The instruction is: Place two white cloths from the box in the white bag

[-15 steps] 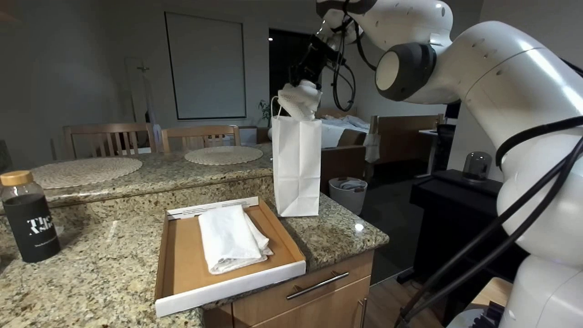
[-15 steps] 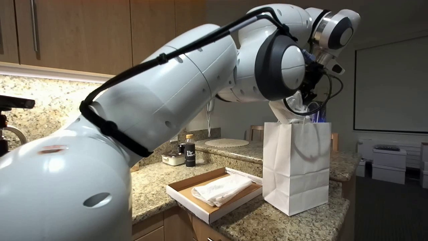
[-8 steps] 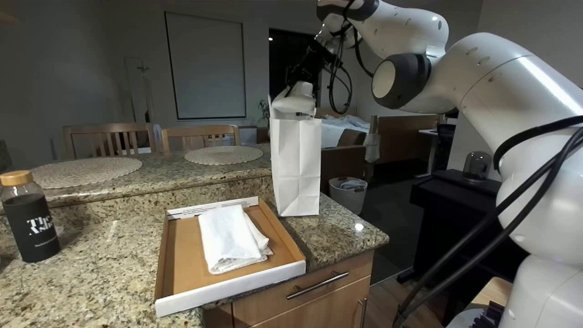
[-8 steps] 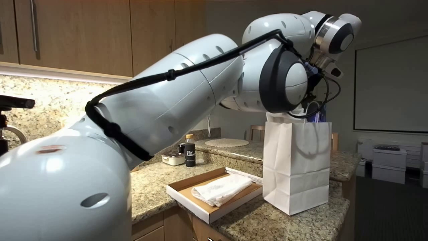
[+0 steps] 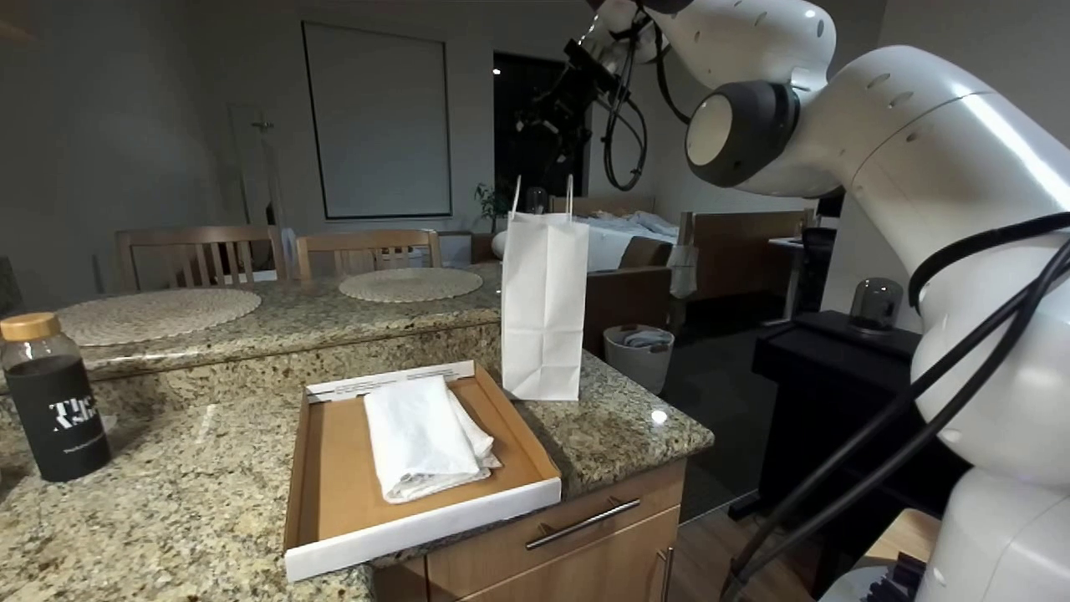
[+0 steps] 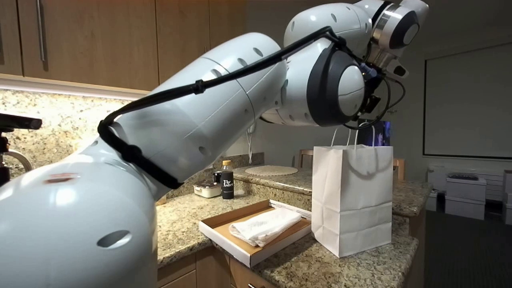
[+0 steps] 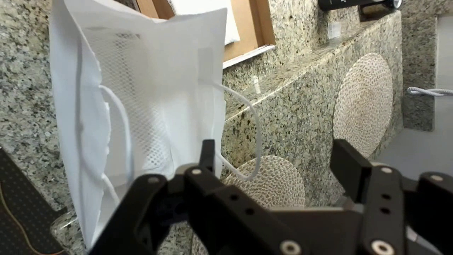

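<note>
Though box [image 5: 422, 530] print illegible, bottle [image 5: 57, 405]: "The"

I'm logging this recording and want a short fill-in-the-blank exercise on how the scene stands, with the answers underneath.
In the wrist view, the gripper is not shut but ____.
The colour of the folded cloth lying in the box is ____.
The white bag stands ____ rather than tipped over.
In the wrist view, the mesh-patterned cloth lies within the white ____.

Missing words: open; white; upright; bag.
</note>
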Motion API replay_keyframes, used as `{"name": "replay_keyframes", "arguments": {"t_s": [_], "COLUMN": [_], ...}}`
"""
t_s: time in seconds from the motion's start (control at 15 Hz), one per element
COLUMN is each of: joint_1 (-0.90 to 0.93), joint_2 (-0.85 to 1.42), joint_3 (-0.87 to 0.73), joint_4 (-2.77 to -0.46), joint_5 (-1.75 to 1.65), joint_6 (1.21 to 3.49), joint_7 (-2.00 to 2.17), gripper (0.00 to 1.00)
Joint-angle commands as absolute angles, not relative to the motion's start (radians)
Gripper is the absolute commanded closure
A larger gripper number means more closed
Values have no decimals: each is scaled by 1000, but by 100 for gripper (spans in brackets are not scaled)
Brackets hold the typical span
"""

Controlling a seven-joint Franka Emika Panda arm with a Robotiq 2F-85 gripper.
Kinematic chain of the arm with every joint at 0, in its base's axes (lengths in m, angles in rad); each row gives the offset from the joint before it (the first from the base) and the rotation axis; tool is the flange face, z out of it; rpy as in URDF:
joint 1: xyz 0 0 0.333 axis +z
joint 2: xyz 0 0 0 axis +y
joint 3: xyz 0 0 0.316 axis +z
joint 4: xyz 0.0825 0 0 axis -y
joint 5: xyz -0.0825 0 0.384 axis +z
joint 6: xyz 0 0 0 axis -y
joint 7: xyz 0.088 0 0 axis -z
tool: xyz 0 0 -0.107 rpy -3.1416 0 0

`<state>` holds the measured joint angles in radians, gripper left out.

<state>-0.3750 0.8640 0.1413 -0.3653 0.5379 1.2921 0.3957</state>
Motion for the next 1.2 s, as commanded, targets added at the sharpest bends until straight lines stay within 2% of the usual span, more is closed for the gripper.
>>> {"name": "replay_keyframes", "arguments": {"t_s": [0.0,0.73,1.13], "joint_1": [-358,-24,166], "joint_2": [789,649,679], "joint_3": [136,-12,-5], "joint_4": [-407,-402,-389], "joint_5": [470,62,-40], "joint_6": [1273,1059,1000], "joint_7": [426,319,186], "gripper": [0,0,0]}}
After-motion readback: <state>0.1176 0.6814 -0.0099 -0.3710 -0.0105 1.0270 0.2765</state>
